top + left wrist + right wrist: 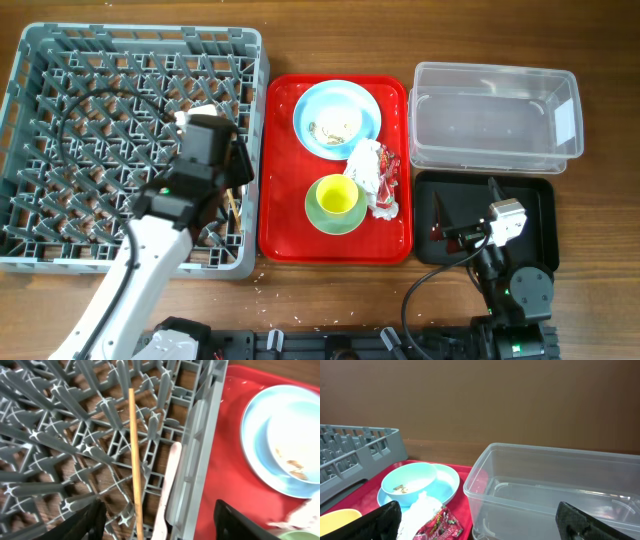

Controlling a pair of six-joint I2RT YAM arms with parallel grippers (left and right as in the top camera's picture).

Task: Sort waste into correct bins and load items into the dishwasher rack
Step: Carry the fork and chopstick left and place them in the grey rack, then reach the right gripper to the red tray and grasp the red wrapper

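Note:
The grey dishwasher rack (60, 150) fills the left. My left gripper (228, 185) hangs open over its right edge. In the left wrist view its fingers (160, 525) stand wide apart above a wooden chopstick (134, 460) and the white fork (167, 490), both lying in the rack (60, 435). The blue plate (337, 118) with beige scraps, the yellow-green cup (335, 200) and the napkin with red wrapper (375, 180) sit on the red tray. My right gripper (455, 235) is open and empty over the black tray (535, 205), beside the clear tub (495, 115).
The flat red tray (285, 225) lies between the rack and the bins. In the right wrist view my open fingers (485, 525) frame the clear tub (560, 490), the napkin (427, 517) and the plate (420, 485). Crumbs lie on the table's front.

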